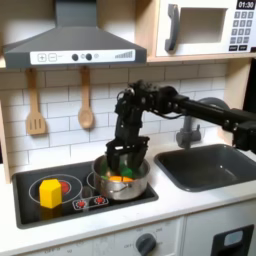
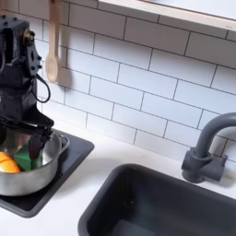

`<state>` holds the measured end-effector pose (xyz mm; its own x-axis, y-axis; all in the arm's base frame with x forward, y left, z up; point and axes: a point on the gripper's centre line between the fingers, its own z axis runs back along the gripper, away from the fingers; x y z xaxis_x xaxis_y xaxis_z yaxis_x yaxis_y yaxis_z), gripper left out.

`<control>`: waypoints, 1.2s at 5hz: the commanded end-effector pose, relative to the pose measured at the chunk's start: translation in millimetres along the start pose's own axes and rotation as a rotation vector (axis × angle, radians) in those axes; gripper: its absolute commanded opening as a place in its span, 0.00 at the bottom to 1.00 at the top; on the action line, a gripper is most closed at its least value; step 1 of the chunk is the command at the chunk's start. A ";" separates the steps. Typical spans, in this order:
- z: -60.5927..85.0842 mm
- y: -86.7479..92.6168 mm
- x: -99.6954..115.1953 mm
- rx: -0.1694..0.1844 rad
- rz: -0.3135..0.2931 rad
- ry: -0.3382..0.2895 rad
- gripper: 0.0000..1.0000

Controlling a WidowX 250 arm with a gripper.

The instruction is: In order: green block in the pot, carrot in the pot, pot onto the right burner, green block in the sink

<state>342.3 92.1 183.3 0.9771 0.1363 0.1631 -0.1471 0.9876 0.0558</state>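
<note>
The steel pot (image 1: 128, 191) (image 2: 35, 181) stands on the black cooktop's right side in the first exterior view, covering most of the right burner. Inside it lie the orange carrot (image 1: 116, 178) (image 2: 7, 165) and the dark-green block (image 2: 23, 159), side by side. My gripper (image 1: 124, 160) (image 2: 25, 144) points straight down into the pot. It is open, and its black fingers (image 2: 41, 145) straddle the green block just above it. The grey sink (image 1: 205, 168) (image 2: 157, 207) lies beyond the cooktop, to the right of it in both exterior views.
A yellow block (image 1: 49, 192) sits on the other red-ringed burner (image 1: 67, 184), at the first exterior view's left. The arched faucet (image 1: 188, 131) (image 2: 208, 147) rises behind the sink. Wooden utensils (image 1: 86, 105) hang on the tiled wall under the hood.
</note>
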 end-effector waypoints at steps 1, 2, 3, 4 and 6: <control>-9.0 -1.8 7.4 -0.018 -0.022 -0.006 1.00; -9.6 -1.0 8.8 -0.029 -0.038 -0.026 0.95; -8.7 -3.2 11.6 -0.031 -0.052 -0.029 0.97; -10.3 -4.6 9.4 -0.039 -0.055 -0.030 0.94; -9.5 -5.3 11.1 -0.031 -0.051 -0.045 0.82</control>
<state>356.5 89.4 175.0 0.9750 0.0860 0.2051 -0.0939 0.9951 0.0293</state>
